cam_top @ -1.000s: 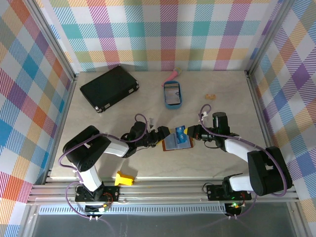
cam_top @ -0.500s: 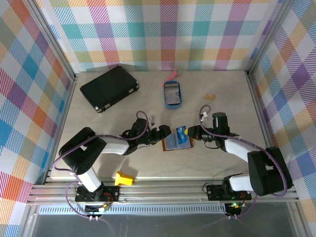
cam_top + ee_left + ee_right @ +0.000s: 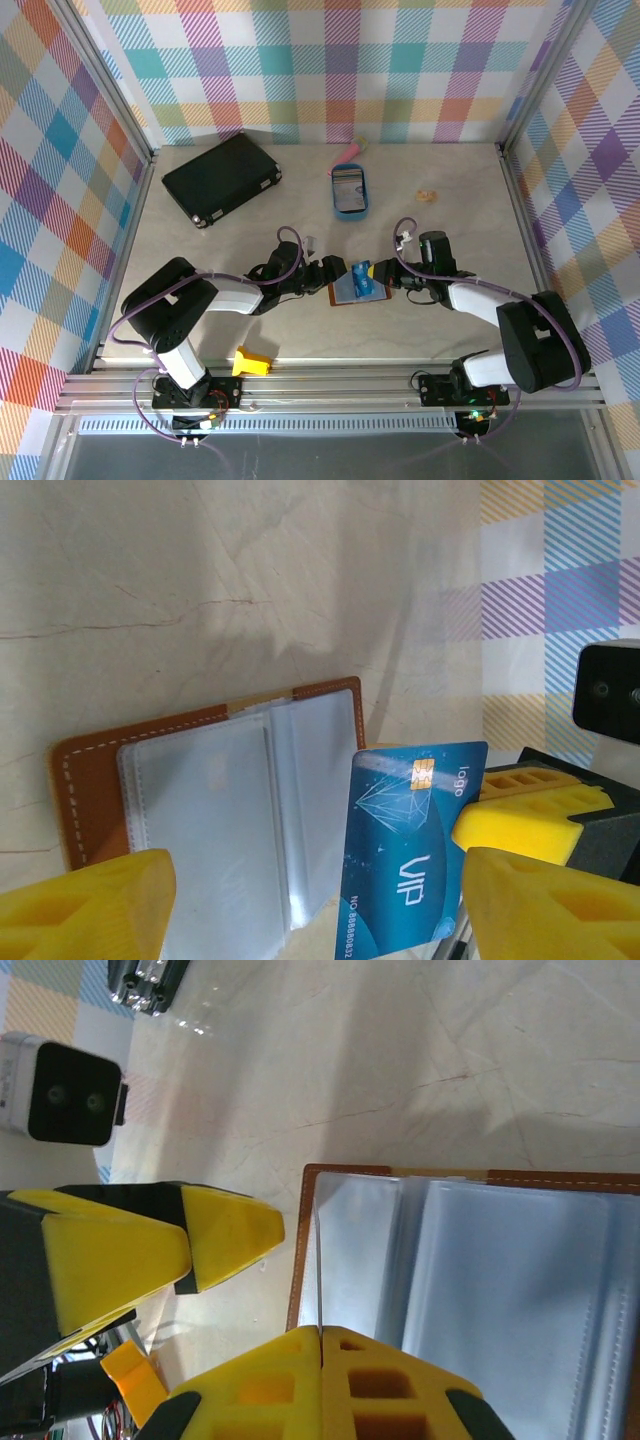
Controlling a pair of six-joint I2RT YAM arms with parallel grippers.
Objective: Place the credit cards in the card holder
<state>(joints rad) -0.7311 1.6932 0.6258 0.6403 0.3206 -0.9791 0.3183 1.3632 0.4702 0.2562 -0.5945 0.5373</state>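
The card holder (image 3: 349,294) lies open on the table, brown leather with clear sleeves (image 3: 210,810) facing up. My right gripper (image 3: 380,272) is shut on a dark blue credit card (image 3: 362,275) marked VIP (image 3: 415,850). It holds the card on edge above the holder's sleeves (image 3: 480,1260), and the card's thin edge (image 3: 318,1260) rises from the shut fingers (image 3: 280,1390). My left gripper (image 3: 328,272) is open at the holder's left edge, its yellow fingertips (image 3: 90,910) wide apart and holding nothing.
A large black case (image 3: 222,178) lies at the back left. Behind the holder sits a blue oval tray (image 3: 349,190), with a pink item (image 3: 350,150) behind it. There is a small tan block (image 3: 427,196) at the back right and a yellow plastic piece (image 3: 252,361) at the near edge.
My right gripper has lowered the blue card slightly over the open holder. The left gripper has shifted a little right toward the holder, its jaws narrowing slightly.
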